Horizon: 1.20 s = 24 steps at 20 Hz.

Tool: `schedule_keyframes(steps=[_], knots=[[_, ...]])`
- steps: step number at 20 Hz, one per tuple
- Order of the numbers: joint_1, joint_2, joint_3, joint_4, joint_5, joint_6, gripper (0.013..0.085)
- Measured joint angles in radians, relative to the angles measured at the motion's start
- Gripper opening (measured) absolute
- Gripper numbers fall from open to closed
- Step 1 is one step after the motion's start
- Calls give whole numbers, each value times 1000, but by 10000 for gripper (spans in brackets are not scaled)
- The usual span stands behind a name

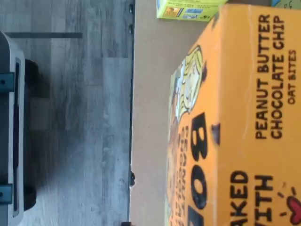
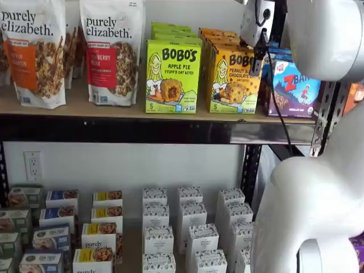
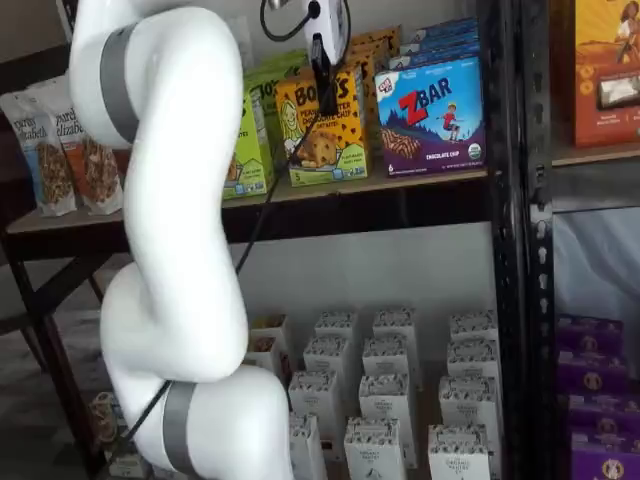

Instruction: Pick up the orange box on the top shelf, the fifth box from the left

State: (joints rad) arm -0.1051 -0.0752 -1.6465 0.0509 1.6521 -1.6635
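Up on the long tan wooden top shelf (image 2: 85,105) with its black metal front rail, we see the yellow-orange cardboard "BOBO'S Peanut Butter Chocolate Chip" box (image 2: 234,79) standing upright at the front of its row, in both shelf views. At its nine o'clock in a shelf view, just beside it, stands the lime-green "BOBO'S Apple Pie" carton (image 2: 172,75); at its three o'clock sits the blue-purple "ZBar" carton (image 2: 296,88). Farther toward nine o'clock stand the white "purely elizabeth" granola pouches (image 2: 111,51). We find the white-bodied gripper (image 3: 323,75) with black fingers hanging in front of the orange box's upper part, a black cable (image 2: 278,108) trailing down beside it. Its fingers show as one dark bar with no gap between them that we can make out, so we cannot tell whether they are parted or closed, nor whether they touch the box. The wrist view is filled largely by the orange box (image 1: 235,127) seen close, resting on the tan board (image 1: 150,117), with grey wood-look flooring (image 1: 70,117) beyond the shelf's edge. Below, small white boxes (image 2: 190,227) stand in rows on the lower shelf.
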Motion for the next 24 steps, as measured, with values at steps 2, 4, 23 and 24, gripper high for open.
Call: schedule_keyframes(steps=[2,4,23,24], knots=[[0,1,2,1,-2,0,850],[0,2,2,1,-1,0,850],[-4,14,-11,7,12,-3,610],[-6,14,-11,10,11,-4,610]])
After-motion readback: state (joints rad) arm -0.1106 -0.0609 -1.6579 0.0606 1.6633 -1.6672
